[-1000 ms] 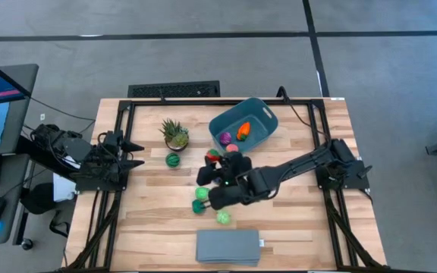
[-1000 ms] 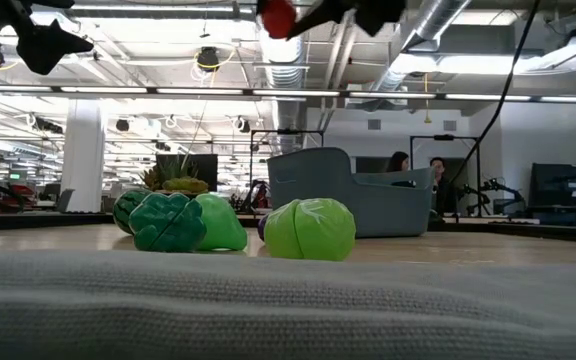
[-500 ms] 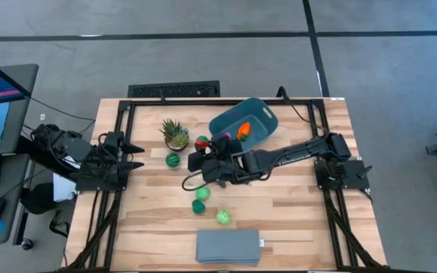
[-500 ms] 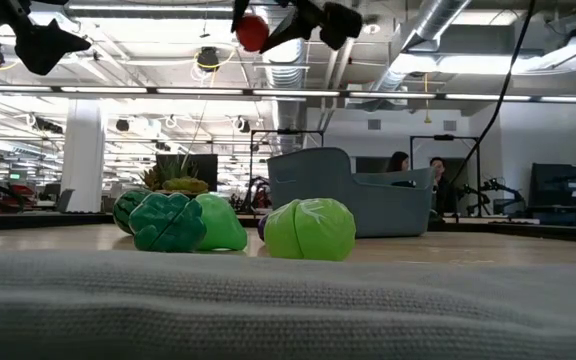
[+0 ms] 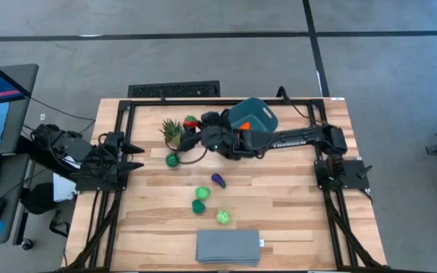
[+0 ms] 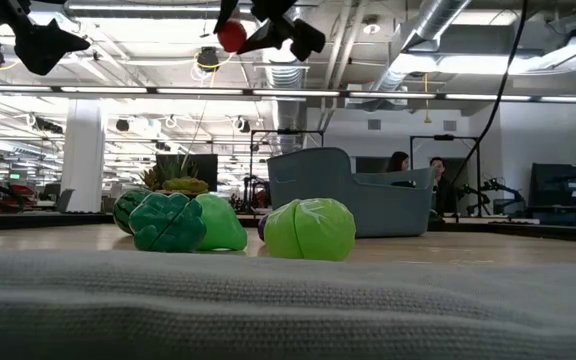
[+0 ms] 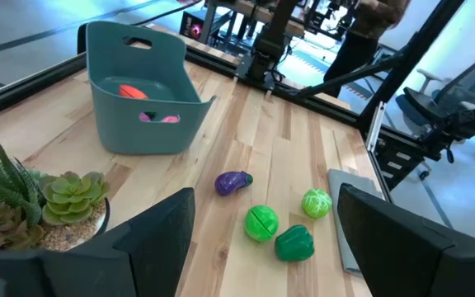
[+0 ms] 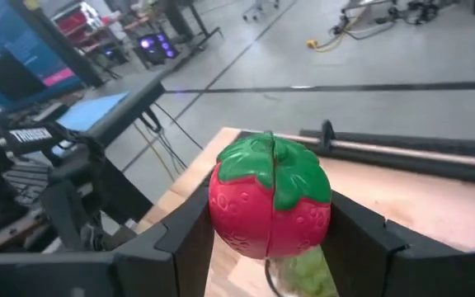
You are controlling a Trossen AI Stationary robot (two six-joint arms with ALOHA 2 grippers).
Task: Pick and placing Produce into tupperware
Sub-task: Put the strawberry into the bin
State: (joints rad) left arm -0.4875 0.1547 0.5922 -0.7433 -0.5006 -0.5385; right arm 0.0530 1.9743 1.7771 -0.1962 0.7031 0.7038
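Right hand (image 5: 189, 123) clamped on a red strawberry (image 5: 190, 121) with green top, held high above the surface (image 5: 279, 205) beside the potted plant (image 5: 173, 130), near the teal tupperware (image 5: 253, 115). Left hand (image 5: 133, 154) parked at the surface's left edge, fingers apart, gripping nothing. Purple eggplant (image 5: 218, 180) and three green produce pieces (image 5: 202, 194) loose mid-surface; orange carrot (image 7: 133, 91) and a pink piece (image 7: 159, 118) inside the tupperware.

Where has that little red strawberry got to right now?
The strawberry is pinched in the right gripper, up in the air beside the potted plant, left of the teal bin.
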